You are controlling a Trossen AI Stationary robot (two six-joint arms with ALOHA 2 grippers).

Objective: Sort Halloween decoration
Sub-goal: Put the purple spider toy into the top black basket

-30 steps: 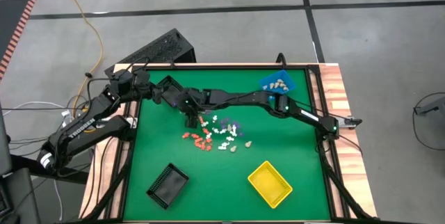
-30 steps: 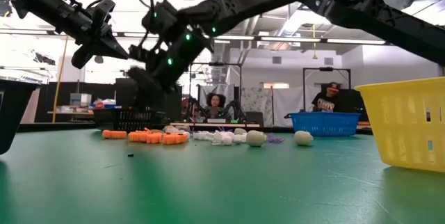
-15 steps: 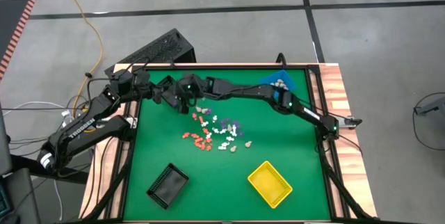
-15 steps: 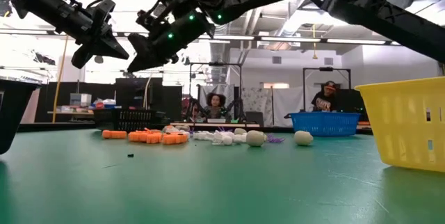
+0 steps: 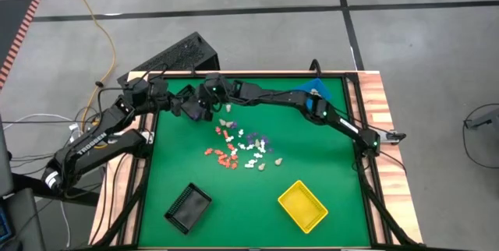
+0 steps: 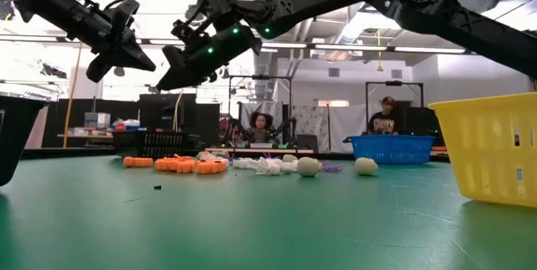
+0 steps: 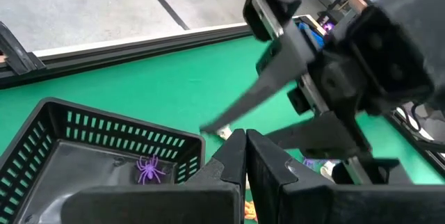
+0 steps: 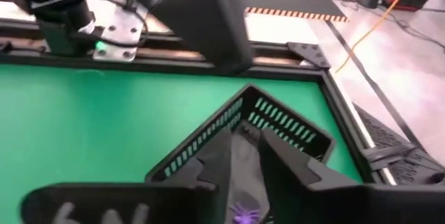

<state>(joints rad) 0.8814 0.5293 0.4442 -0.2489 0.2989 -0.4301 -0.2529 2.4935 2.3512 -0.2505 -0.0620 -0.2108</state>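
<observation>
Purple spider dropped in the black bin

The right claw [image 8: 245, 156] hung released over the black bin [image 8: 281, 123], purple spider [image 8: 243, 214] inside; the next move called for another pick from the bench [image 5: 327, 169].

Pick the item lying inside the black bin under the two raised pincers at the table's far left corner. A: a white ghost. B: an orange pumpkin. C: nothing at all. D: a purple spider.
D: the left wrist view shows a purple spider on the floor of the black bin, and the right wrist view shows it below the right pincer.
</observation>
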